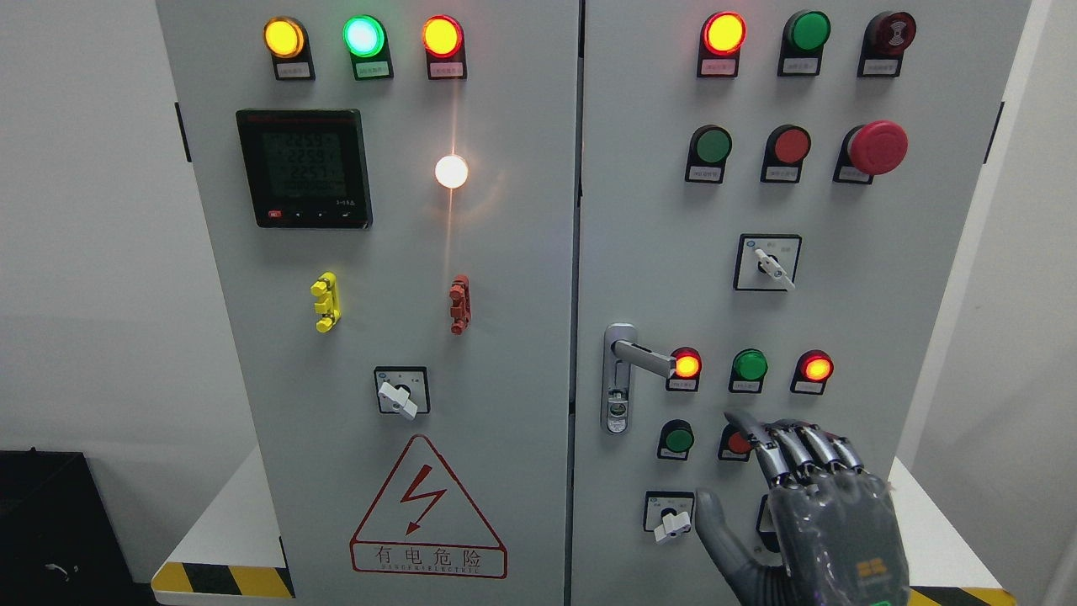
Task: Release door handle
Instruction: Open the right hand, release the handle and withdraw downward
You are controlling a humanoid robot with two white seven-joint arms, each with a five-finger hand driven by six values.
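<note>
One door handle (644, 358) pointing right.

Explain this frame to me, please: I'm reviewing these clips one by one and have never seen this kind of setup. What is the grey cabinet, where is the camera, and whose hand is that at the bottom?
The single picture comes from a camera on a humanoid robot's head, looking straight at an electrical control cabinet with two doors. The doors carry lit indicator lamps, push buttons, rotary switches, a digital meter, a big red emergency stop button and a lightning warning sign.

The silver door handle sits at the left edge of the right door, its lever pointing right. The dark grey mechanical hand at the bottom is the robot's right hand, coming in from the lower right. Its fingers are straightened and hold nothing; it sits below and right of the handle, not touching it, so the handle looks released. The left arm is out of view.
</note>
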